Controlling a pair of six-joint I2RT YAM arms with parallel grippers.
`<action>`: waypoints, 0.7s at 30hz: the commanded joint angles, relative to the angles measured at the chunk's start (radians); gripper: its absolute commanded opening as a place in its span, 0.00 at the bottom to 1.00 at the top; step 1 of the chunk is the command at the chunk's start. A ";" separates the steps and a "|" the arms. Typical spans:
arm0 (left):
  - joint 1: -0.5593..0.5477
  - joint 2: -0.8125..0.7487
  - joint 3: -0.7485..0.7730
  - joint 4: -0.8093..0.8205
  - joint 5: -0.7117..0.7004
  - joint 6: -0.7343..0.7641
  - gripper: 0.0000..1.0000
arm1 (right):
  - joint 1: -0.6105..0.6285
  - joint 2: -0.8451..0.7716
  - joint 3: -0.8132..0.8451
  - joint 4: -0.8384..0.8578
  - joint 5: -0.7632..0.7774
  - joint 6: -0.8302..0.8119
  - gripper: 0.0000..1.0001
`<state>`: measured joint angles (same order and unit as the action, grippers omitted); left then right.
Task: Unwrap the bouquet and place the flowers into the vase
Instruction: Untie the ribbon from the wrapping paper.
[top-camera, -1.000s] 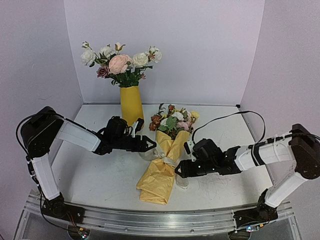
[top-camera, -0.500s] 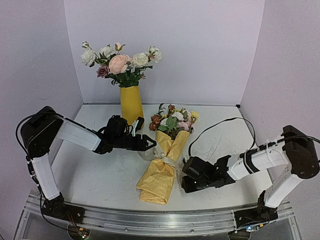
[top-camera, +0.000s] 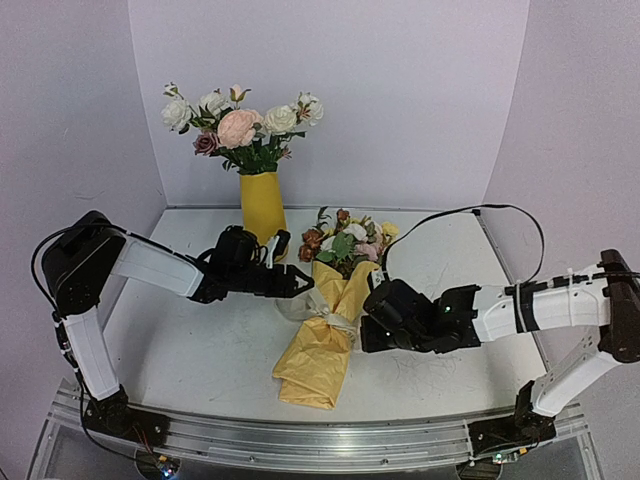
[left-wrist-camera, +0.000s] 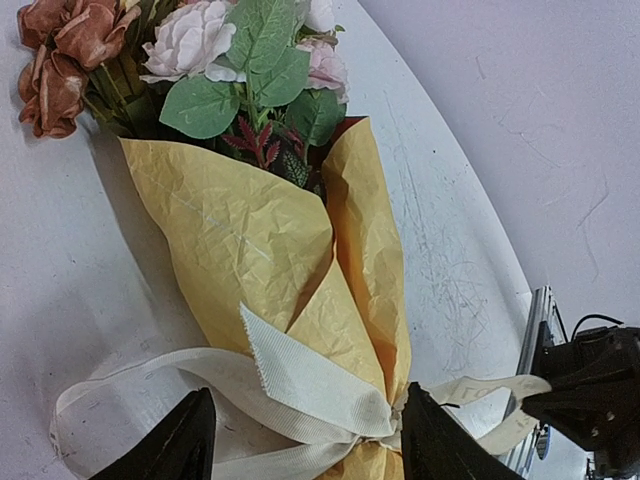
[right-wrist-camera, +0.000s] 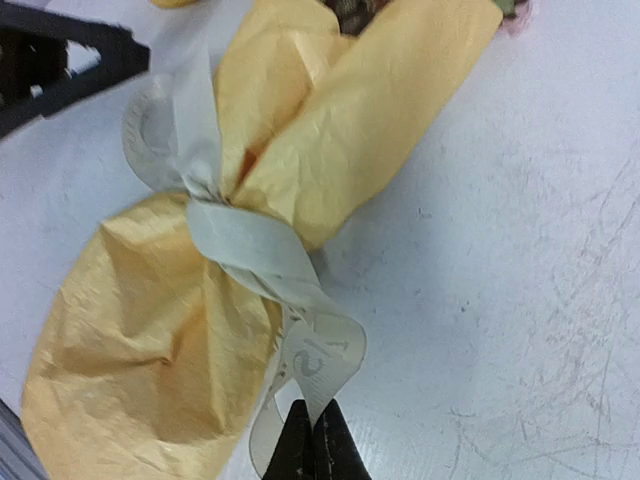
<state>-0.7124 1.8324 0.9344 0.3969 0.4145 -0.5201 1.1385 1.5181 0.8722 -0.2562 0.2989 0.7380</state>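
right hand clenched on ribbon | left hand released, astride bouquet | rose bunch fills vase behind

No words or numbers can be read anywhere. The only marks are some pale, curly shapes on the loop of the cream ribbon, seen from the right wrist. They look a bit like letters or numbers, but they are too blurry to tell what they say.

The bouquet, yellow paper tied with cream ribbon, lies mid-frame, flowers up-frame; the yellow vase stands upright upper-left.
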 joint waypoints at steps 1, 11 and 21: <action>-0.004 0.020 0.058 0.005 -0.013 0.017 0.64 | -0.023 -0.053 0.080 -0.048 0.114 -0.048 0.00; -0.012 0.077 0.104 -0.007 -0.009 0.000 0.62 | -0.099 -0.189 0.162 -0.074 0.167 -0.128 0.00; -0.036 0.102 0.146 -0.010 0.035 -0.009 0.63 | -0.142 -0.220 0.147 -0.094 0.135 -0.157 0.00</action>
<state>-0.7258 1.9202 1.0172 0.3836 0.4175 -0.5243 0.9985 1.3014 0.9977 -0.3401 0.4221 0.5983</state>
